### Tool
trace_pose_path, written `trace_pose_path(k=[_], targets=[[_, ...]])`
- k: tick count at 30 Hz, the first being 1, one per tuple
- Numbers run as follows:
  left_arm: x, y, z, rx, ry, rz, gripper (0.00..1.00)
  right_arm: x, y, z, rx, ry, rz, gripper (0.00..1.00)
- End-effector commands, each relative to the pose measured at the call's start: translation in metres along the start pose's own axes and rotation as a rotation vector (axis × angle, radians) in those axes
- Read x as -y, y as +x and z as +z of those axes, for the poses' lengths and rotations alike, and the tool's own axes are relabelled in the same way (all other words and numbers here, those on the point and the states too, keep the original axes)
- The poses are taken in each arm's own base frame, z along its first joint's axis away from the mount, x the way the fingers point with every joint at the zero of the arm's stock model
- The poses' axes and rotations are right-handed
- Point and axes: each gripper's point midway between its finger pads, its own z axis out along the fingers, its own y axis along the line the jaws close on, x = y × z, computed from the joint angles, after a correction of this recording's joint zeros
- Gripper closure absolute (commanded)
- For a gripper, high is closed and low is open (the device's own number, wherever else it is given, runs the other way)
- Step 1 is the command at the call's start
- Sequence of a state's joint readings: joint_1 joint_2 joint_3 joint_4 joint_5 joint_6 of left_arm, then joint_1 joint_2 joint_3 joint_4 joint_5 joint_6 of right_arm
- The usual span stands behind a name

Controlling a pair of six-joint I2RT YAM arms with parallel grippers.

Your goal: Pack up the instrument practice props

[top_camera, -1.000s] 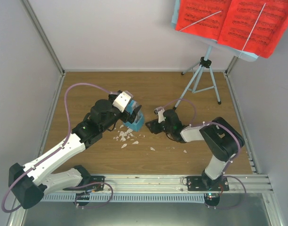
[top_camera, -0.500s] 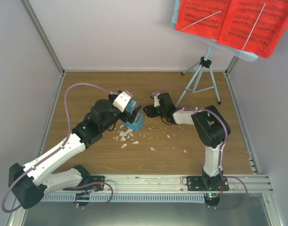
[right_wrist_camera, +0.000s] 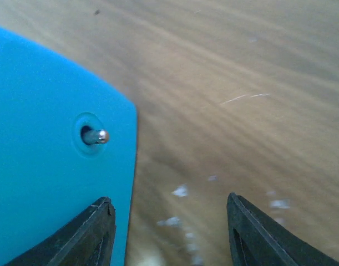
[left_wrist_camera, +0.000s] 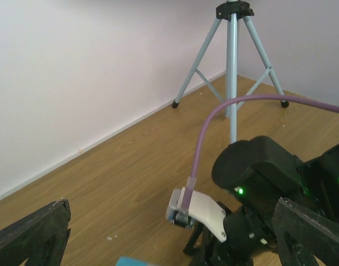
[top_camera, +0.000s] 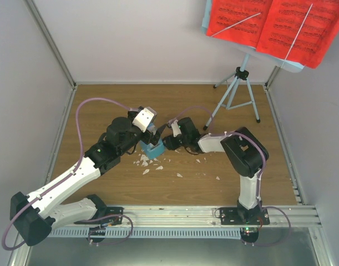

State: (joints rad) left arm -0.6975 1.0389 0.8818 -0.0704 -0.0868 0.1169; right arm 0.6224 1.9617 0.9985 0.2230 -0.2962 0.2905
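From above, the box (top_camera: 156, 148) sits mid-table on the wood, slightly left of centre, with white scraps (top_camera: 147, 162) strewn just near of it. The left gripper (top_camera: 151, 135) hangs over the box's far-left side and the right gripper (top_camera: 167, 142) comes in from the right at its level, so both arms meet on this one prop, probably one to steady it and one to take it. The stand (top_camera: 236, 93) is upright in the far-right corner, well apart from the arms, its red pages (top_camera: 272, 23) spread on top and not yet touched. In the left wrist view the left gripper (left_wrist_camera: 172, 221) has its fingers (left_wrist_camera: 31, 235) spread wide with nothing between them but the other arm's wrist beyond. A sliver of the box (left_wrist_camera: 137, 261) shows at the bottom edge, and the stand's legs (left_wrist_camera: 232, 61) rise behind. In the right wrist view the right gripper (right_wrist_camera: 168, 206) has its fingers (right_wrist_camera: 97, 228) apart and clamped on nothing. The box (right_wrist_camera: 44, 166) fills the left, its right edge just inside the left finger, and a small metal pin (right_wrist_camera: 96, 136) pokes from a hole in its face. The gripper seems lined up to pinch that wall, though no contact can be told.
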Motion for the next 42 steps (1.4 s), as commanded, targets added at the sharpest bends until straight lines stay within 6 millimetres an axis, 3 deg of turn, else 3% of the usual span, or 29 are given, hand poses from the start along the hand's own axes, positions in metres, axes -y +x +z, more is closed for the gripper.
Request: trace_pose_path(k=[1, 19, 24, 28, 31, 34, 39, 42], targets=[[-0.002, -0.006, 0.002, 0.034, -0.007, -0.002, 0.01, -0.040, 0.019, -0.001, -0.049, -0.071, -0.038, 0.44], [-0.003, -0.010, -0.001, 0.047, -0.008, -0.004, 0.01, -0.143, 0.046, 0.047, -0.110, -0.211, -0.050, 0.44], [-0.003, -0.011, -0.003, 0.054, -0.010, -0.003, 0.01, -0.159, 0.047, 0.062, -0.109, -0.230, -0.030, 0.44], [-0.004, -0.011, -0.003, 0.053, -0.011, -0.002, 0.01, -0.160, 0.036, 0.060, -0.084, -0.210, -0.035, 0.44], [-0.004, -0.010, -0.003, 0.051, -0.014, 0.000, 0.01, -0.155, 0.030, 0.048, -0.072, -0.167, -0.066, 0.42], [-0.006, -0.011, -0.004, 0.054, -0.026, 0.001, 0.01, -0.145, 0.031, 0.023, -0.059, -0.114, -0.087, 0.38], [0.000, -0.017, -0.005, 0.063, 0.015, -0.018, 0.01, -0.110, 0.034, -0.039, -0.016, 0.001, -0.042, 0.32], [0.007, -0.033, -0.006, 0.085, 0.076, -0.066, 0.01, -0.085, 0.026, -0.082, 0.029, 0.076, -0.013, 0.29]])
